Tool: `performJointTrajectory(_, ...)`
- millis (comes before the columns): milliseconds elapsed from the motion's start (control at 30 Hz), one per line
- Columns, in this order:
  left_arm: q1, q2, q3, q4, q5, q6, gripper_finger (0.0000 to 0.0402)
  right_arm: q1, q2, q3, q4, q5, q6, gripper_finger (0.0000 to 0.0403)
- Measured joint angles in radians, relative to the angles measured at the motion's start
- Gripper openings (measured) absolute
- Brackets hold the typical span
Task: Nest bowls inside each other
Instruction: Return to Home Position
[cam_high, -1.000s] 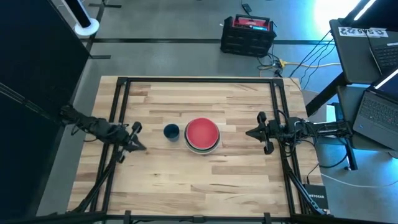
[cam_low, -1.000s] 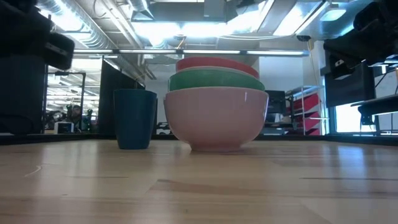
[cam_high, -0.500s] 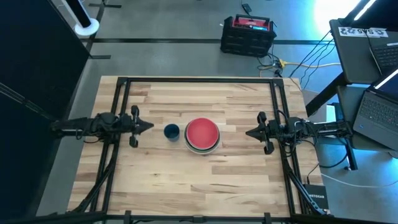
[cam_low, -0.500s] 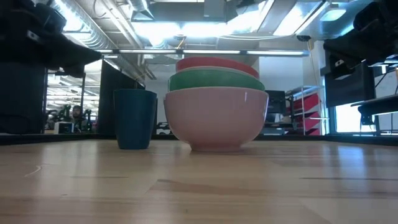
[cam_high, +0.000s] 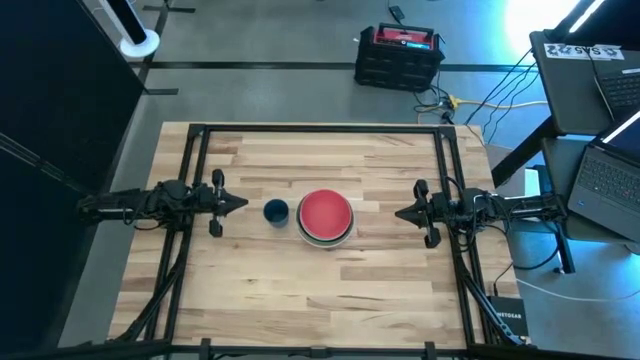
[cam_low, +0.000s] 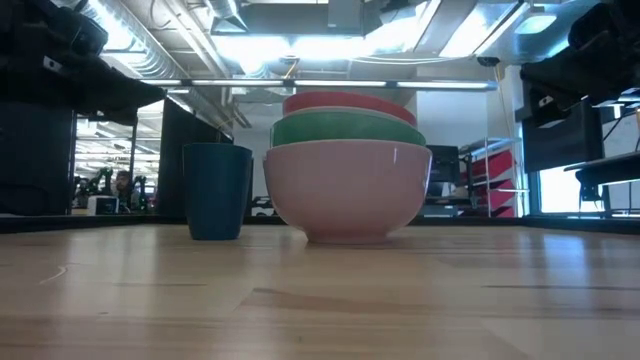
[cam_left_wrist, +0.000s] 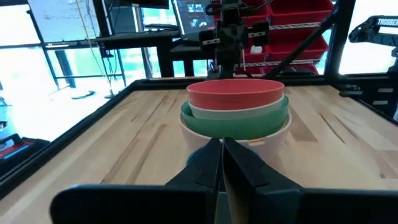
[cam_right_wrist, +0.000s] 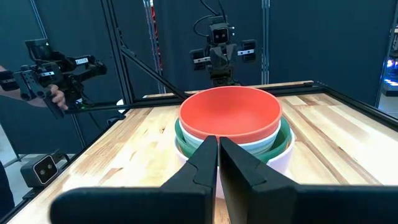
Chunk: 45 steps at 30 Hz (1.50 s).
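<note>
Bowls (cam_high: 325, 217) nested at frame centre, cup (cam_high: 276, 211) just left. Left gripper (cam_high: 240, 202) and right gripper (cam_high: 398, 212) flank them, fingers pressed together. Looks like the homing step: arms only need parking.

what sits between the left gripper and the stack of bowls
The blue cup stands there, close beside the stack of bowls and apart from the left gripper; the high view shows it.

Inside the white bowl (cam_low: 345, 195), the green bowl (cam_low: 345, 130) shows mostly its rim and the red bowl (cam_low: 345, 103) its whole inside.
</note>
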Motion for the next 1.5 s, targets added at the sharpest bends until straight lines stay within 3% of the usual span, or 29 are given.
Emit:
performJointTrajectory(1067, 0.0, 0.0, 0.0, 0.0, -0.001, -0.025, 0.0, 0.0, 0.0, 0.0, 0.0, 0.0, 0.0, 0.0)
performJointTrajectory(1500, 0.0, 0.0, -0.001, 0.0, -0.001, -0.025, 0.0, 0.0, 0.0, 0.0, 0.0, 0.0, -0.14, 0.0)
